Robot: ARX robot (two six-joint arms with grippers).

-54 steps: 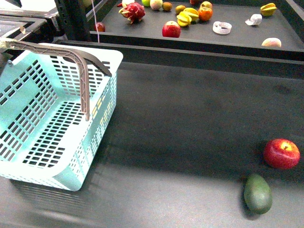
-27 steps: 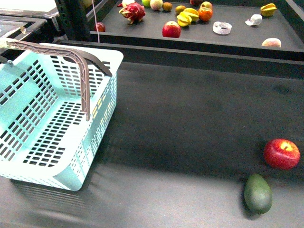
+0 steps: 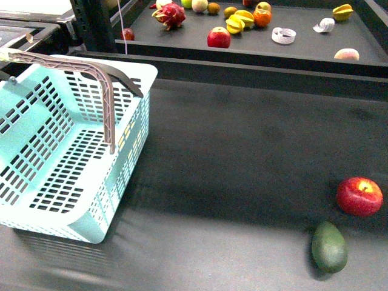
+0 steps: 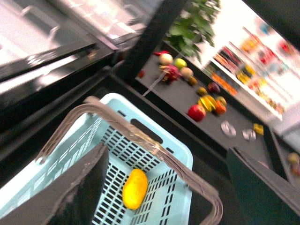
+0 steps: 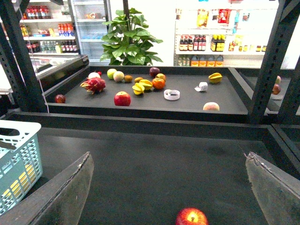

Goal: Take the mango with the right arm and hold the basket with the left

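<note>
The smooth yellow-orange oval mango (image 4: 134,188) is already lying on the slotted floor of the large pale turquoise plastic shopping basket (image 3: 130,71), clearly visible only in the left wrist view; in the front view the basket's near wall is hiding it. Its long axis is running roughly across the line between the left gripper (image 4: 168,187)'s two fingers' sides, tilted slightly. The left gripper is hovering above the basket's grey-brown swing handle (image 4: 140,140), fingers spread wide, gripping nothing. The right gripper (image 5: 168,197) is also showing fingers spread and empty, facing the dark table with a red apple (image 5: 191,217) just ahead of it. The mango is lying far to the right arm's left, so the left gripper is much nearer. Judgement: the pick looks done; holding the handle remains.
</note>
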